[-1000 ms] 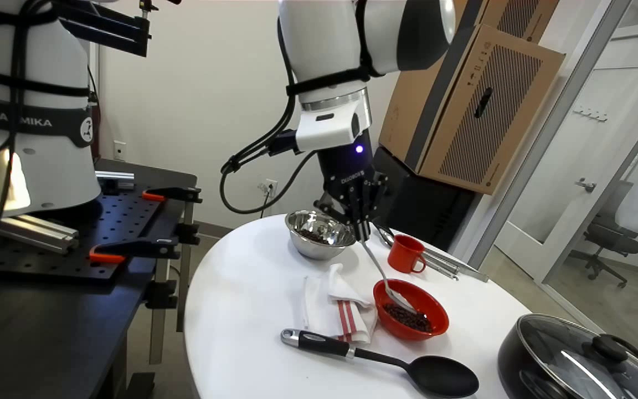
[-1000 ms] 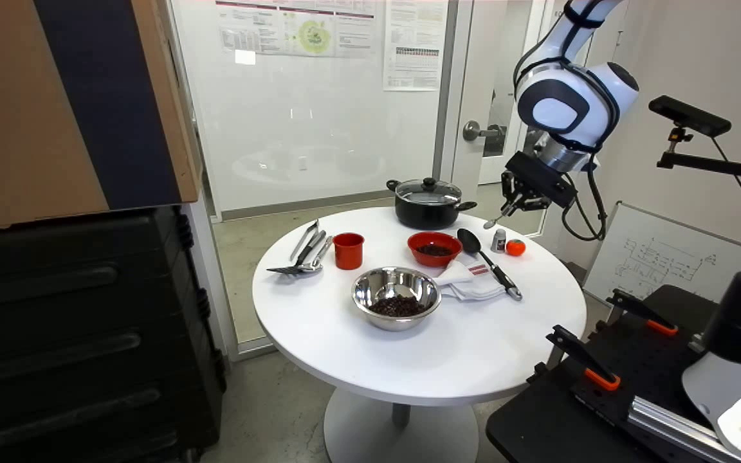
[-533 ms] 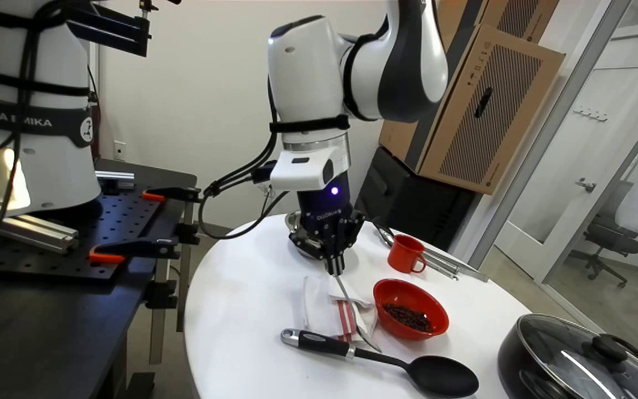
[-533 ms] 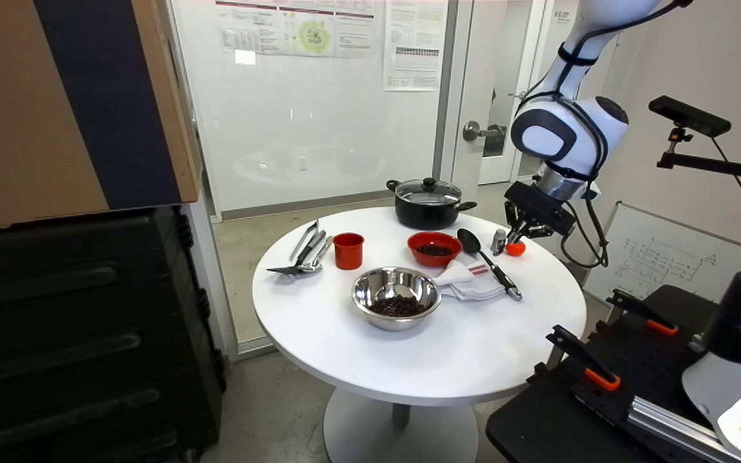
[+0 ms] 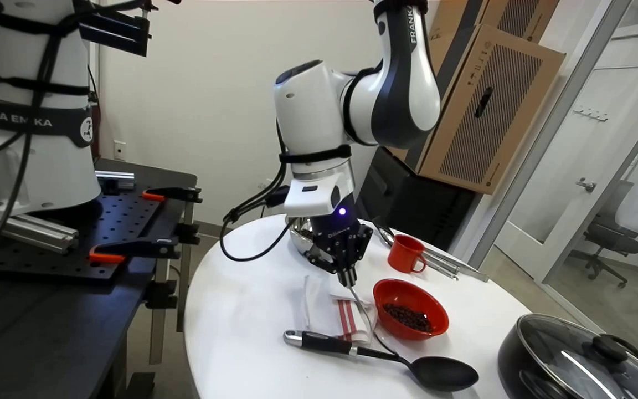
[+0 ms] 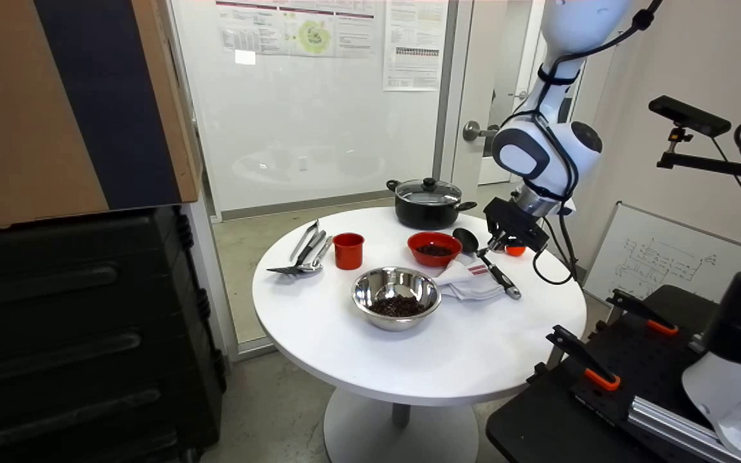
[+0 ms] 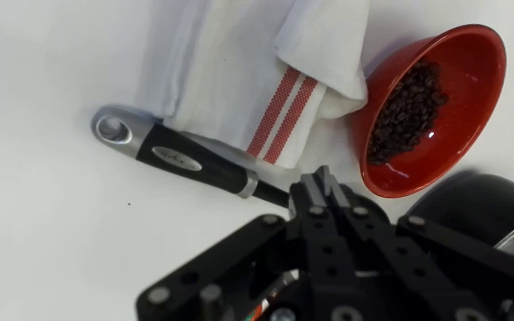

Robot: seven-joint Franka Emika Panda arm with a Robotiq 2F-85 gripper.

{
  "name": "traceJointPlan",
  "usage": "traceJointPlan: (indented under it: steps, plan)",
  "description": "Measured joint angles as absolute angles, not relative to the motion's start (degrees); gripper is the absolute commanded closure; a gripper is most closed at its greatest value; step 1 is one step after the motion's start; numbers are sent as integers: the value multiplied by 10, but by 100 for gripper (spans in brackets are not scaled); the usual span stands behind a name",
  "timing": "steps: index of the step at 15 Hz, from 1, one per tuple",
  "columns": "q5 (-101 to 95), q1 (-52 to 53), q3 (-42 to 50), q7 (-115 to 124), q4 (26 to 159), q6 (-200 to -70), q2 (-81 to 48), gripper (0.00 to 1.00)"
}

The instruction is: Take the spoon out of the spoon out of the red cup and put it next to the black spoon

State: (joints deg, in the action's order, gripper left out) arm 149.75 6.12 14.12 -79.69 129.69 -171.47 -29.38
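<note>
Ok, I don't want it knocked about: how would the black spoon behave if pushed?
The black spoon would probably swivel rather than roll, given its broad head. Its long handle looks stiff, being thick and straight. The smooth silver end could be slippery.

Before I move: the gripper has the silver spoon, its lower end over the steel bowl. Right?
Not over the steel bowl: an exterior view shows the lower end by the neck of the black spoon; whether they touch, I can't tell. The rest holds: the gripper has the silver spoon.
</note>
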Motion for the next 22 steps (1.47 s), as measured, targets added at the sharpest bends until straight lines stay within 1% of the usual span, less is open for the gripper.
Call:
traceJointPlan:
  steps: [7, 8, 9, 10, 12, 14, 17, 19, 22]
  plan:
    - [1497, 195, 239, -751, 1292, -1673, -340, 99]
    - [1497, 209, 250, -743, 1291, -1671, -348, 71]
    - [1497, 222, 259, -733, 1290, -1669, -354, 71]
    - [1497, 235, 267, -723, 1289, -1669, -362, 66]
    - [1497, 258, 282, -702, 1287, -1667, -375, 49]
    - [1497, 277, 294, -684, 1285, -1667, -387, 35]
    - [1496, 300, 307, -662, 1282, -1666, -402, 12]
    - [1496, 311, 313, -649, 1281, -1666, -410, 0]
    - [1493, 317, 309, -639, 1283, -1666, -413, 0]
